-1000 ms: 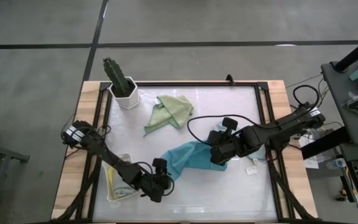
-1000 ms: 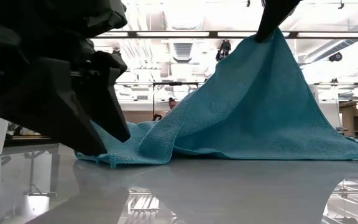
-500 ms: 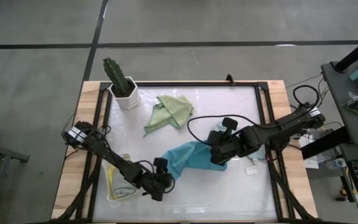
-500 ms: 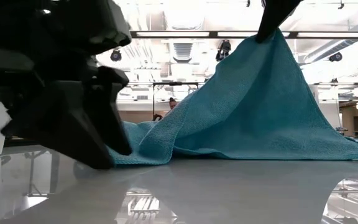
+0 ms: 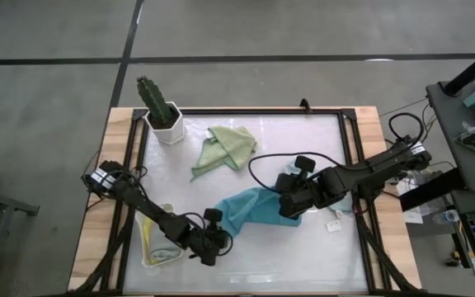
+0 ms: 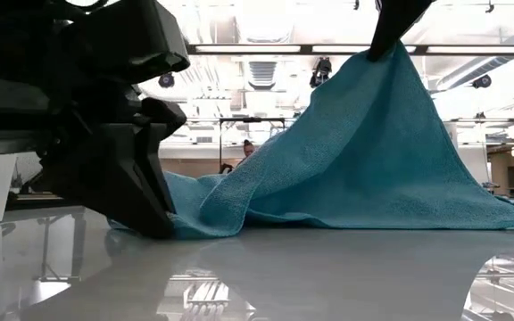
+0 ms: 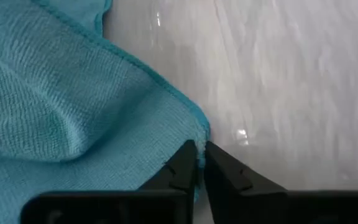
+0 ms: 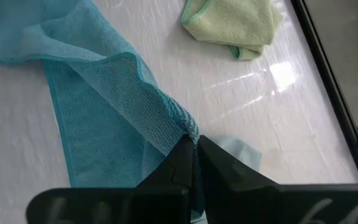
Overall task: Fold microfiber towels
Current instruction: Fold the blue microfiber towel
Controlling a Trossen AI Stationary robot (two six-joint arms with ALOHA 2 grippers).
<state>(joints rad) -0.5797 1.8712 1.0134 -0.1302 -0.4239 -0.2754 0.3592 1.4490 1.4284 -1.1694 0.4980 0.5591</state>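
On the white table (image 5: 320, 256), both grippers' fingers pinch the soft teal microfiber towel (image 5: 254, 208): left gripper (image 7: 199, 163) low, right gripper (image 8: 194, 148) high. Lift evenly, keeping corners matched.

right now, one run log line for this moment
left gripper: shut on teal towel corner at table | right gripper: shut on teal towel, holding it raised

Towels, at least five: teal (image 5: 254, 206), green (image 5: 228, 145), pale blue, with grey and yellow (image 5: 148, 241) in one tray (image 5: 160, 258); one cactus (image 5: 156, 99); two grippers, left (image 5: 218, 237), right (image 5: 290, 203).
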